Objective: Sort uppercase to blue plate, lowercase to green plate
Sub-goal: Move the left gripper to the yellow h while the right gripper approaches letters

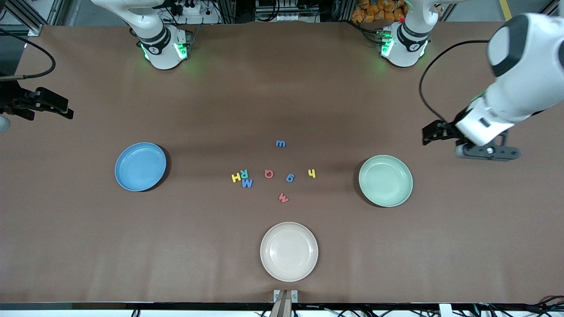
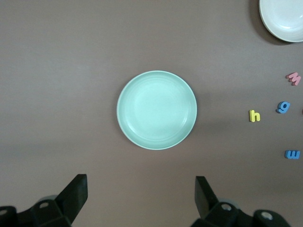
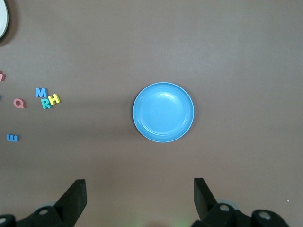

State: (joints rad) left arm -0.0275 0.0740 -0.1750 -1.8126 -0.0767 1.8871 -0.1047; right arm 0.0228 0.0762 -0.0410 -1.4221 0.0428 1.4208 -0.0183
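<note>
Eight foam letters [image 1: 269, 174] lay mid-frame on the table [image 1: 282, 88], reading H, R, M, Q, m, w, g, h. The right gripper [image 3: 139, 201] waited at frame left, fingers apart, then the blue plate [image 1: 140, 166], green plate [image 1: 385, 180], and the left gripper [image 2: 141, 198], spread wide.

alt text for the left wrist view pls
The left gripper, fingers open, hangs over bare brown table beside the empty green plate. Four loose lowercase letters lie off the plate: yellow h, blue g, red w, blue m.
</note>
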